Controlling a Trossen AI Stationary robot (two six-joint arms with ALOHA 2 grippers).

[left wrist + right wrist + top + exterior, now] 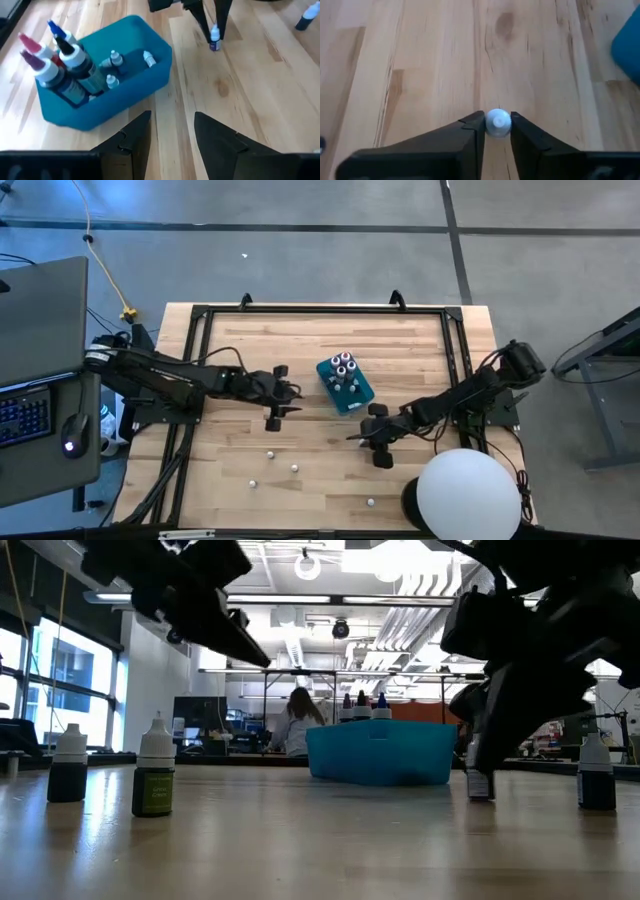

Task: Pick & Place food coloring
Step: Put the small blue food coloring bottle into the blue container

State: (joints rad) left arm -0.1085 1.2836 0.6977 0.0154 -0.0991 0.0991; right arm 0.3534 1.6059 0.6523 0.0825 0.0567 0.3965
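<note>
Right hand [497, 131] is closing its fingers on a small white-capped food coloring bottle [498, 122], pinching at the cap from both sides. The bottle is still standing on the bench [300, 360], so the grip is coming from above and lifting it straight up looks easiest. In the high view this is happening at about 5 o'clock from the teal box [345, 384], just beside it. The bottle is standing upright, long axis vertical, cap pointing up; the left wrist view shows it as a tiny blue-bodied bottle between dark fingers.

Left hand [172, 135] is hovering at 9 o'clock of the box with its fingers apart and nothing between them, likely waiting. The box is already holding several upright bottles, tips up, so it is likely the drop target. Loose bottles [269, 452] are standing scattered toward 6 o'clock on the bench, probably still to be collected.
</note>
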